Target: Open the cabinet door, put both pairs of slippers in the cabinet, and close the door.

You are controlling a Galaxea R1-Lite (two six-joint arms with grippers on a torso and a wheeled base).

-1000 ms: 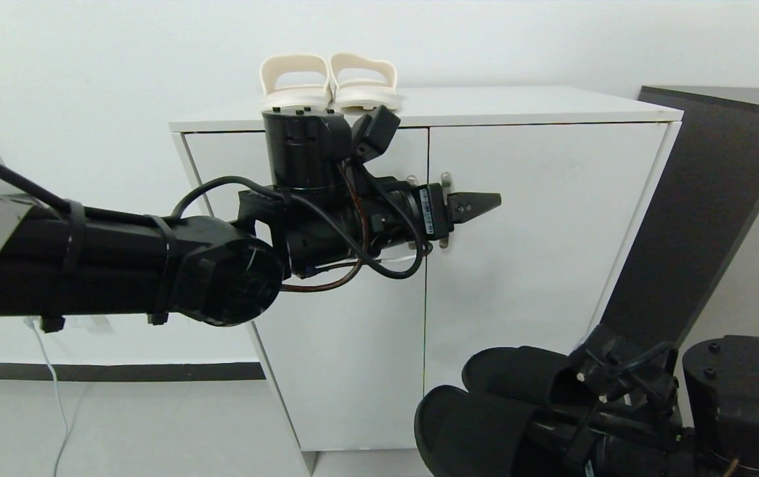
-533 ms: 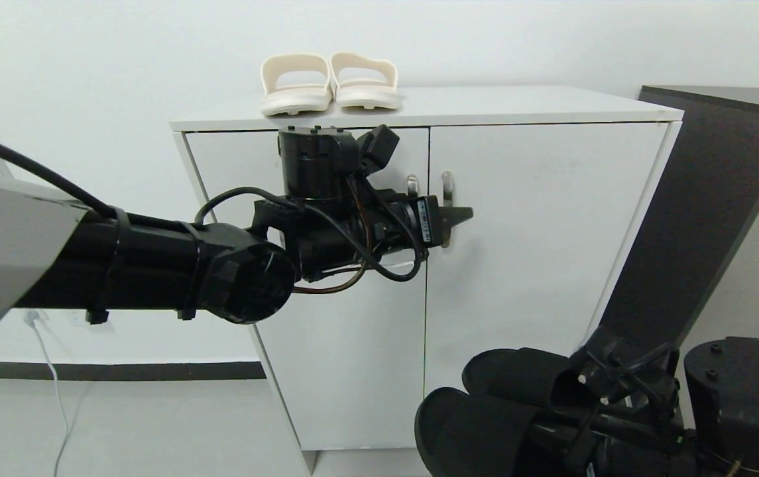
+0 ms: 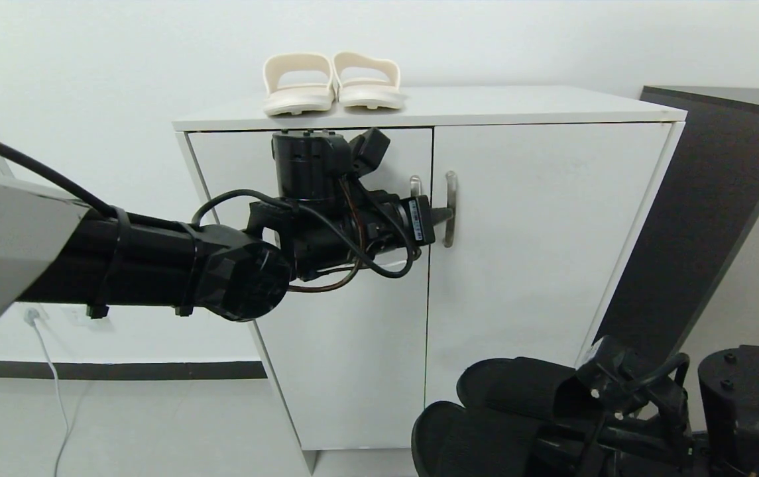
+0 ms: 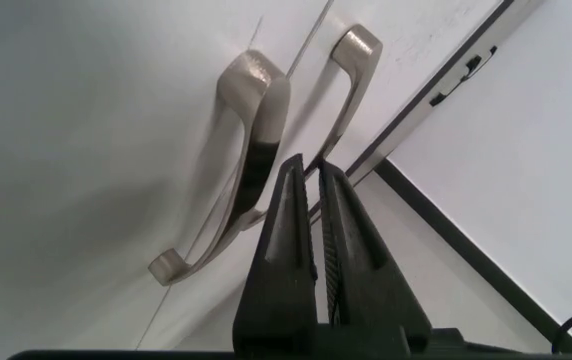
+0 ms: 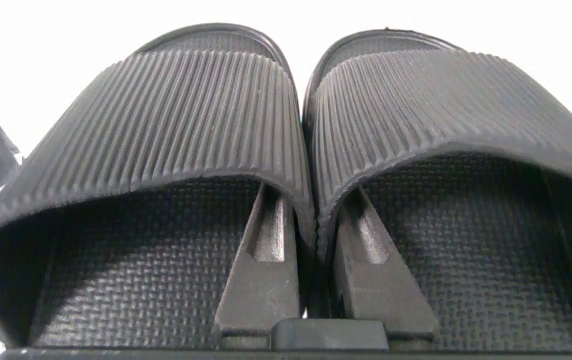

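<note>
White laminate covers the cabinet (image 3: 538, 106), the biggest thing here. It stands against a pale wall with its 2 doors shut: the left door (image 3: 339, 344) and the right door (image 3: 538, 265) meet at a thin seam in the middle. A dark grey panel (image 3: 704, 218) stands just beside the cabinet's right side.

Low at the right, in front of the bottom of the right door, the black slippers (image 3: 505, 397) hang as a pair off the right arm, side by side and touching. The head view gives their place. The right wrist view adds the grip itself: the right tool (image 5: 311, 200) has 1 finger inside each slipper, under the ribbed straps, and pinches the 2 inner walls together (closed as far as the rubber allows).

The cream slippers (image 3: 333, 83) sit on the cabinet's top, near its front edge above the left door, the 2 touching each other.

2 upright metal handles flank the seam: the left handle (image 3: 414, 185), partly covered by the arm, and the right handle (image 3: 449, 209). The left tool (image 3: 444, 213) lies across the left door at handle height, its tip right at the right handle. The head view cannot settle whether it touches. The left wrist view shows the fingers (image 4: 286, 220) drawn nearly together with only a slit between them and the right handle's bar in it. Their tips are closed around the right handle.
</note>
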